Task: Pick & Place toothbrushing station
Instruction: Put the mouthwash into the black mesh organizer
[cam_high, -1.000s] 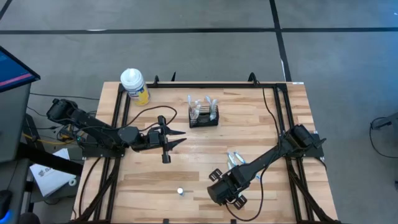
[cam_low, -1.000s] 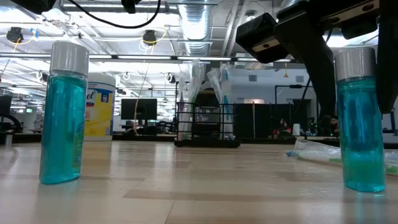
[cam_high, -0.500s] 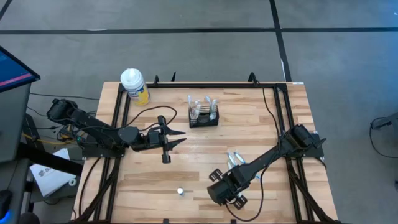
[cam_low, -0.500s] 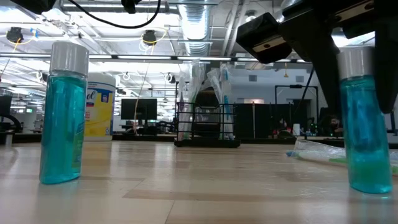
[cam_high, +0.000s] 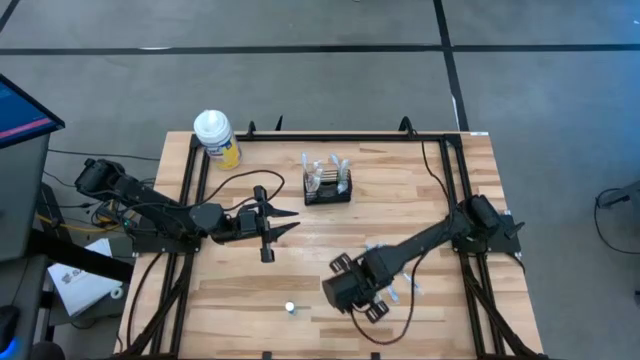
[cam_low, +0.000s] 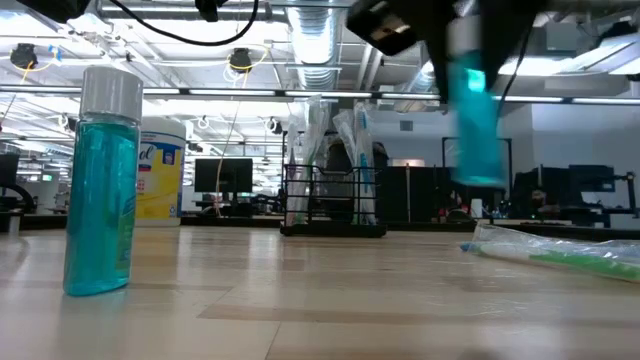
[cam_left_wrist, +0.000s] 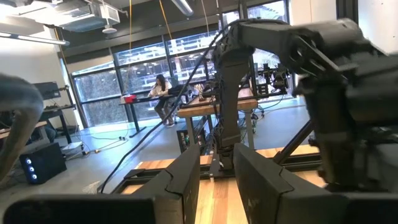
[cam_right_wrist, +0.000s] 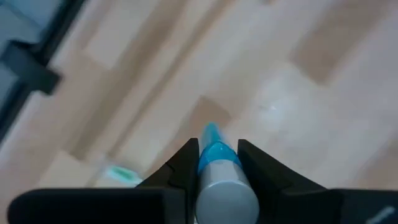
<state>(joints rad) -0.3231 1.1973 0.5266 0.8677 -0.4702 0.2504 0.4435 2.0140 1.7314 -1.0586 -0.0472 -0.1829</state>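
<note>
My right gripper (cam_right_wrist: 214, 163) has its jaws clamped on the silver cap of a slim clear bottle of turquoise liquid (cam_low: 472, 120), which hangs clear of the light wooden plank tabletop (cam_high: 420, 190); seen from above, that gripper (cam_high: 352, 292) sits toward five o'clock of the tabletop's middle. The low view shows the held bottle hanging a little tilted, cap uppermost, with nothing under its base. A second turquoise bottle with a silver cap (cam_low: 103, 180) stands upright on the wood, its cap showing from above as a small pale dot (cam_high: 290, 308) near six o'clock, just beside my right gripper at its nine o'clock side. The small black rectangular wire-mesh holder box with compartments (cam_high: 328, 186) rests on the tabletop at about twelve o'clock from the middle, with white-wrapped items standing up in it, well apart from both of my grippers. A clear plastic-wrapped toothbrush (cam_low: 560, 255) lies flat on the wood. A yellow bottle with a white cap (cam_high: 217, 137) stands at the eleven o'clock corner. My left gripper (cam_high: 281, 222) waits at nine o'clock with jaws parted around nothing.
</note>
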